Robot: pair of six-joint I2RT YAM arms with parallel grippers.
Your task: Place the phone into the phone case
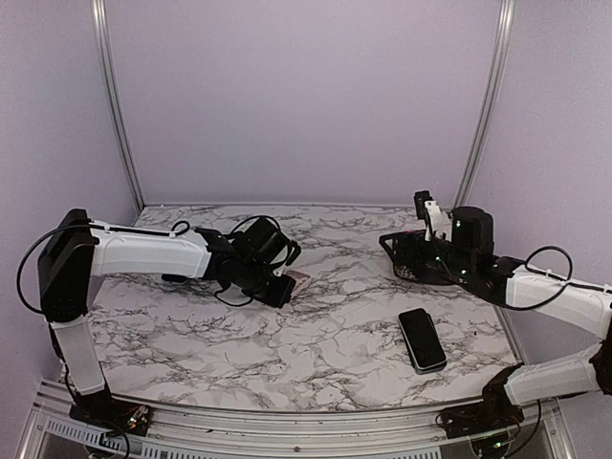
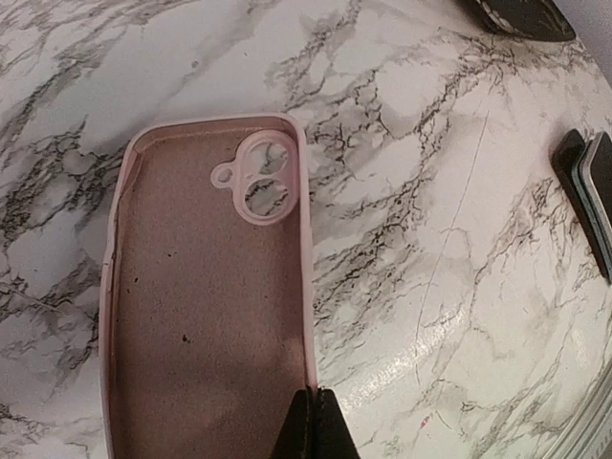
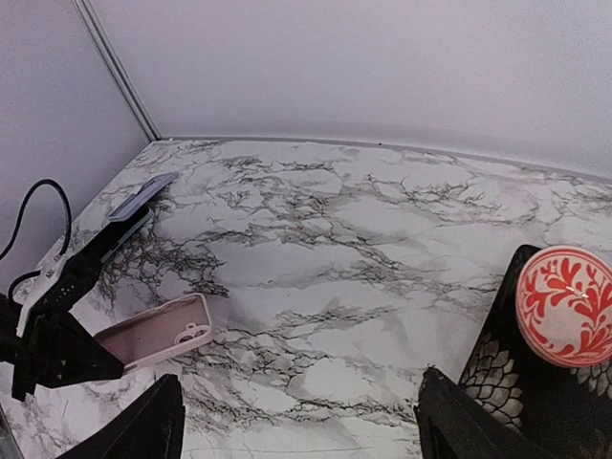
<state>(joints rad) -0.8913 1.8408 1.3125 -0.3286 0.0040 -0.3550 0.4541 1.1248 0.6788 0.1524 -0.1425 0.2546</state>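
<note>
Phone (image 1: 422, 338) lies apart from case (image 2: 206, 316); L pincer (image 2: 311, 421) clamps case rim, R pincer (image 3: 296, 421) spread wide.

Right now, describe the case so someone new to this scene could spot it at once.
Above the marble table, look left of centre, at the tip of the left gripper. The case is held in the air there open side up, its side wall pinched by that gripper. It is the only pale pink thing, with a camera cutout; the phone to its right is black.
</note>
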